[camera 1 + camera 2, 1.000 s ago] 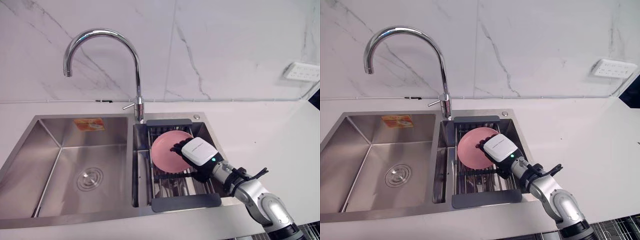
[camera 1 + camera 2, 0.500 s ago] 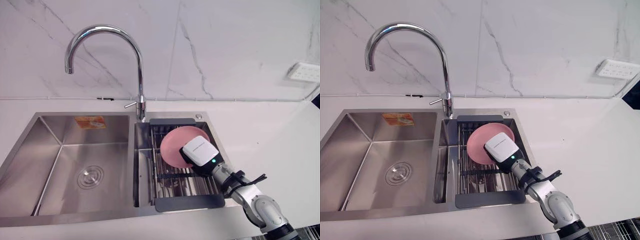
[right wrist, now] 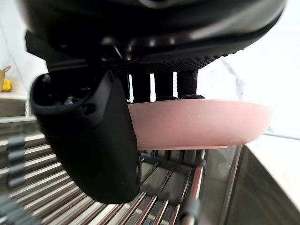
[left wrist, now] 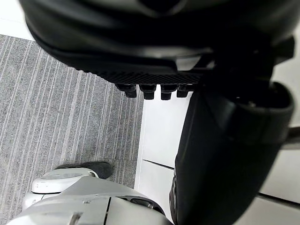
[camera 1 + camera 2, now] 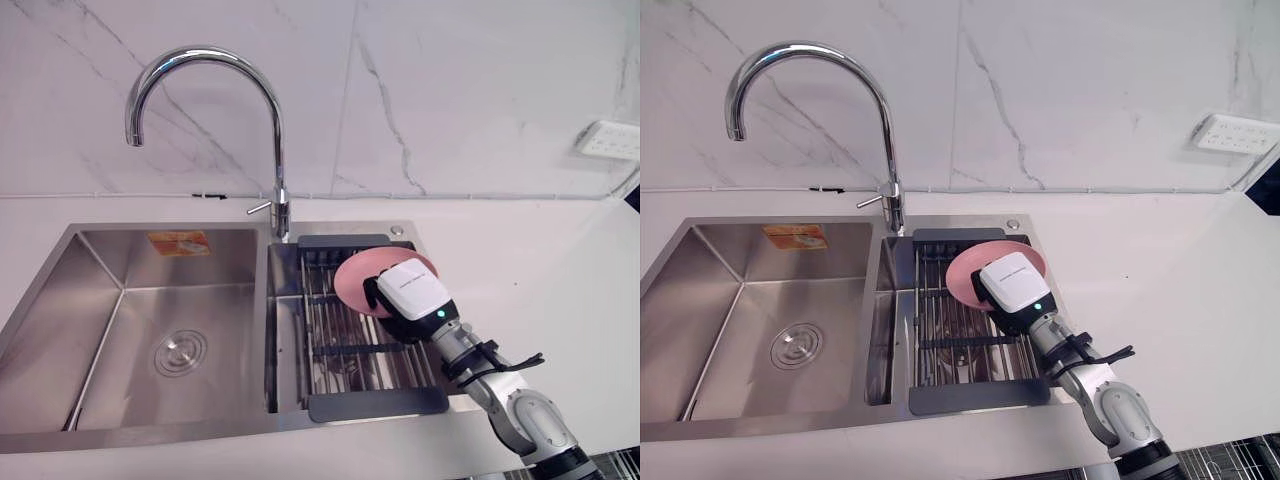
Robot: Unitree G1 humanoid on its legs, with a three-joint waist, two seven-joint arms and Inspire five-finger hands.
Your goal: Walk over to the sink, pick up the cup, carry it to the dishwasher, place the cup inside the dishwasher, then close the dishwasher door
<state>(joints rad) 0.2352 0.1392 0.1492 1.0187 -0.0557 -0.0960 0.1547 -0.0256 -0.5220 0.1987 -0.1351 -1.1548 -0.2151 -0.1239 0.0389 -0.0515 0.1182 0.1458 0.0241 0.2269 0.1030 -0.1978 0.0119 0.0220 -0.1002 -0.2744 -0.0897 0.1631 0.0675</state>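
Right hand (image 5: pixel 412 291) over the right-hand basin of the steel sink (image 5: pixel 60 300), arm coming in from the lower right; hand is clamped on a shallow pink dish (image 5: pixel 352 280), more plate than cup; in the right wrist view the fingers (image 3: pixel 164 85) lie over the top of the dish (image 3: pixel 201 124) and the thumb (image 3: pixel 89 140) presses at its near rim from beneath, so the dish is pinched between them; dish sits about level there, clear of the bars of the drying rack (image 3: pixel 154 206) with a gap showing under it; from the head views the dish hangs above the back right part of the rack (image 5: pixel 360 345), its far rim reaching over the sink's right edge toward the white countertop (image 5: pixel 540 270); rack spans the right basin, dark end pieces front and back; left basin bare steel with a round drain (image 5: pixel 180 356) and an orange sticker (image 5: pixel 178 243) on its back wall; tall curved faucet (image 5: pixel 280 150) stands behind the divide between the basins; marble wall behind, a white socket plate (image 5: pixel 608 140) at the far right; left hand (image 4: pixel 140 47) shows in its own wrist view above grey striped floor (image 4: pixel 56 117), holding nothing; it is fully open.
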